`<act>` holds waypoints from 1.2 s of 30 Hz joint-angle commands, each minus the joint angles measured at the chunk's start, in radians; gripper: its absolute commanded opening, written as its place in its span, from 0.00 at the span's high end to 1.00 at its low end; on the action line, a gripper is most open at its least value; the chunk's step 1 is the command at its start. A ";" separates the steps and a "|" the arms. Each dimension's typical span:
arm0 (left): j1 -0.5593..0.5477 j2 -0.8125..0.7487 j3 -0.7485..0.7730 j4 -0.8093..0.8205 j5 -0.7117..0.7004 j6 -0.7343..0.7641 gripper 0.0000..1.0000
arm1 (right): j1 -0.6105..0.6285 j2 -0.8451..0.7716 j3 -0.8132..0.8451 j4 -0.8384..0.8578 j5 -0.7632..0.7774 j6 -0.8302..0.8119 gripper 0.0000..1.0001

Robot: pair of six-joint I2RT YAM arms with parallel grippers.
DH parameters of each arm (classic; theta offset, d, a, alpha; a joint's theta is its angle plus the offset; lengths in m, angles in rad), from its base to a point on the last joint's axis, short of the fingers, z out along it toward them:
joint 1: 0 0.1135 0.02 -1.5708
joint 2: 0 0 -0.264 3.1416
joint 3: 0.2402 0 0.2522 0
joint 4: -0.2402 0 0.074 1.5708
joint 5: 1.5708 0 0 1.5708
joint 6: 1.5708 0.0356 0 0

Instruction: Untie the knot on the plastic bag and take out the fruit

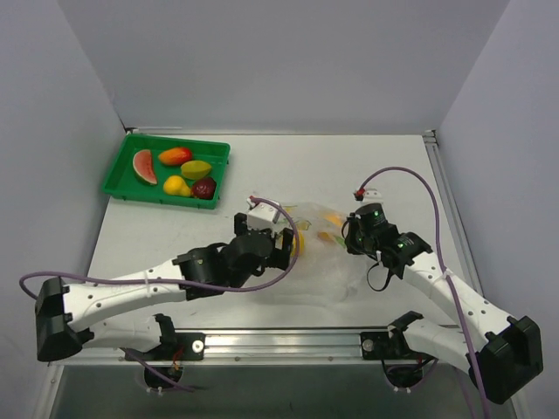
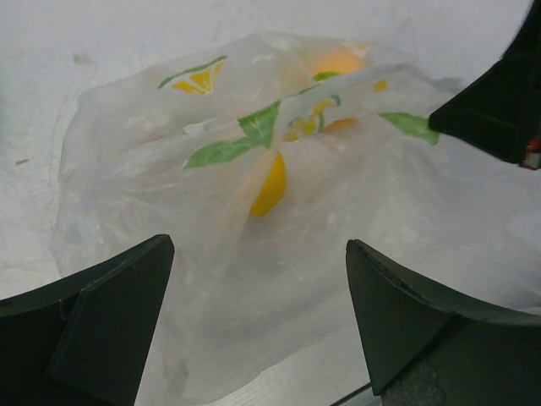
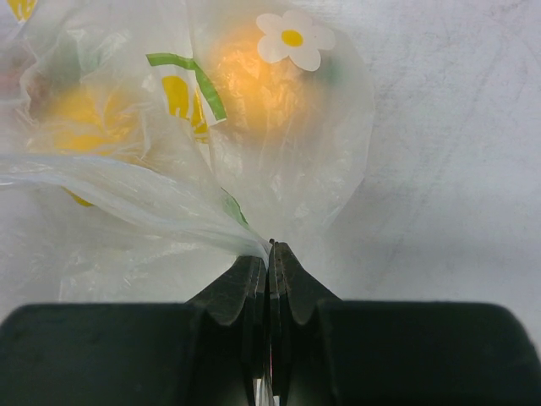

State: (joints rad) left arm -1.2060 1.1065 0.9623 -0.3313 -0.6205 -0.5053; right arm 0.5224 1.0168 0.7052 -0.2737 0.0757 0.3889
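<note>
The plastic bag (image 1: 325, 260) lies at the middle of the table (image 1: 332, 170), between the two arms. The left gripper (image 2: 258, 245) is at the bag's 9 o'clock with its dark, wedge-shaped fingers (image 2: 101, 313) spread wide, the bag's near fold just ahead of the gap and touching neither finger as far as the wrist view shows. The right gripper (image 3: 269, 254) is at the bag's 3 o'clock, its jaws pressed flat together on a stretched tongue of the film. The knot cannot be picked out among the folds. The bag is thin, cloudy-clear and crinkled, printed with green leaves, lemon slices and a white daisy. A round orange fruit (image 3: 254, 85) and a smooth yellow fruit (image 2: 269, 186) glow through its wall. At the table's 10 o'clock a green rectangular tray (image 1: 179, 140) holds a red watermelon wedge (image 1: 144, 166) with a green rind, a lemon (image 1: 175, 185), a dark red fruit (image 1: 203, 188), a red-orange mango (image 1: 175, 155) and a yellow-green mango (image 1: 196, 168).
</note>
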 commanded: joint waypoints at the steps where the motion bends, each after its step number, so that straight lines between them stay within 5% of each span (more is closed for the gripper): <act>1: 0.000 0.096 0.050 -0.032 -0.067 -0.093 0.06 | -0.004 0.002 0.037 -0.007 0.027 -0.004 1.00; 14: 0.071 0.417 0.176 0.014 -0.007 -0.065 0.06 | 0.004 -0.058 -0.007 -0.005 -0.002 0.034 1.00; 19: 0.236 0.372 0.132 0.002 -0.019 -0.026 0.06 | 0.007 -0.069 -0.024 -0.002 -0.014 0.034 1.00; 24: 0.276 0.270 0.148 0.005 -0.080 0.080 0.06 | 0.008 -0.069 -0.032 0.005 -0.014 0.034 1.00; 36: -0.108 0.138 0.158 0.070 -0.246 0.042 0.07 | 0.013 -0.070 -0.026 0.021 -0.027 0.039 1.00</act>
State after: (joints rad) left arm -1.2675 1.2545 1.0996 -0.3187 -0.7876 -0.4435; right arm 0.5262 0.9646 0.6815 -0.2665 0.0463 0.4191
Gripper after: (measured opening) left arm 0.931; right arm 0.028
